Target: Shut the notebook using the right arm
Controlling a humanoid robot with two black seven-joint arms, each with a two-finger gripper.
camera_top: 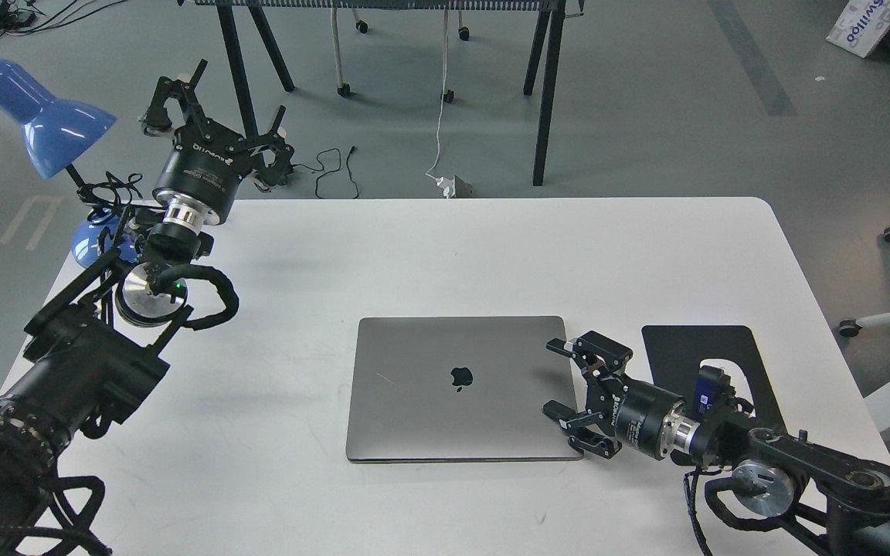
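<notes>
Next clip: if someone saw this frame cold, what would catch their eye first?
Probably the space-grey laptop, lid down flat with its dark apple logo up, at the middle of the white table. Next, the right gripper, open, its fingers over the laptop's right edge, with a black mouse pad just beyond it. Then the blue desk lamp at the far left corner, beside the raised left gripper.
</notes>
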